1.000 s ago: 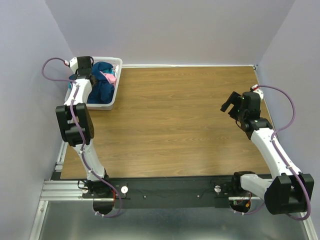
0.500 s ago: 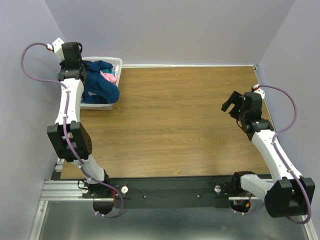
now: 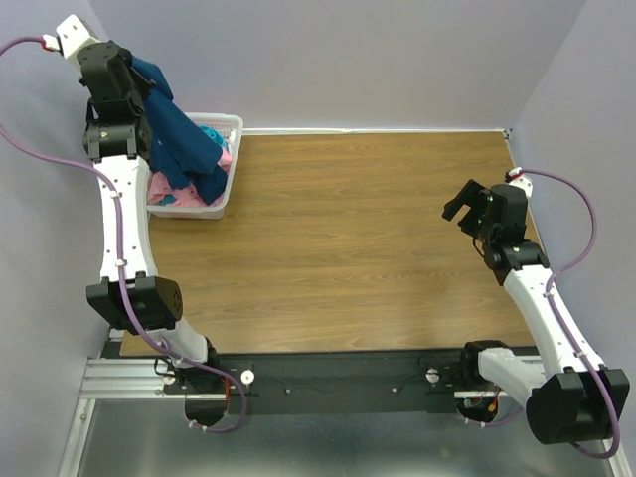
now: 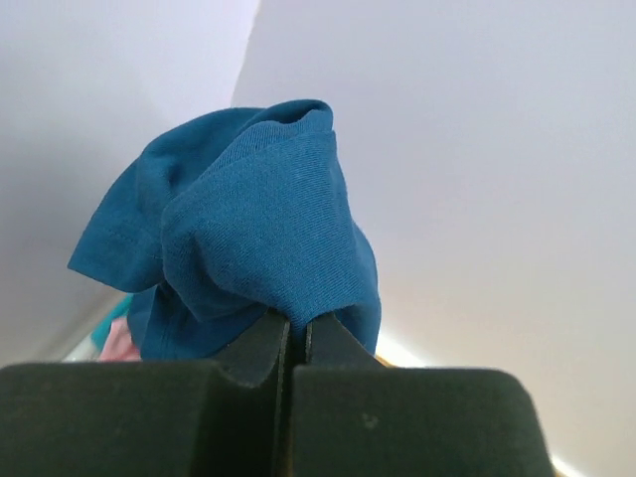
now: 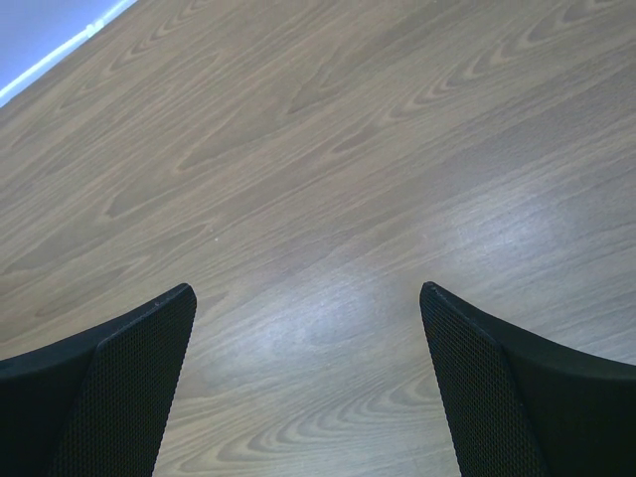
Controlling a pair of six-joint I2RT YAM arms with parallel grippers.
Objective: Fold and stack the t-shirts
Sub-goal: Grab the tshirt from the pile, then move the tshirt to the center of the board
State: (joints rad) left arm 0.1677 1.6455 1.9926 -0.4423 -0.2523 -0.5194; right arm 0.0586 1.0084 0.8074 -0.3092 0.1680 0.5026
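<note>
A dark blue t-shirt (image 3: pixel 177 134) hangs from my left gripper (image 3: pixel 137 78), which is raised high above the white basket (image 3: pixel 227 194) at the table's back left. In the left wrist view the jaws are shut on a bunched fold of the blue cloth (image 4: pixel 263 238), pinched at the left gripper (image 4: pixel 296 330). Its lower end still droops into the basket, where pink t-shirt cloth (image 3: pixel 162 186) and a bit of teal (image 3: pixel 210 133) show. My right gripper (image 3: pixel 459 206) hovers open over bare wood at the right; in its own view the right gripper (image 5: pixel 308 310) holds nothing.
The wooden table (image 3: pixel 338 238) spreads between the two arms. Lilac walls close in at the back and both sides, and the left arm stands close to the left wall. The black base rail (image 3: pixel 338 383) runs along the near edge.
My left arm has risen from inside the basket, lifting the dark blue t-shirt up and out with it. The right arm has barely shifted.
</note>
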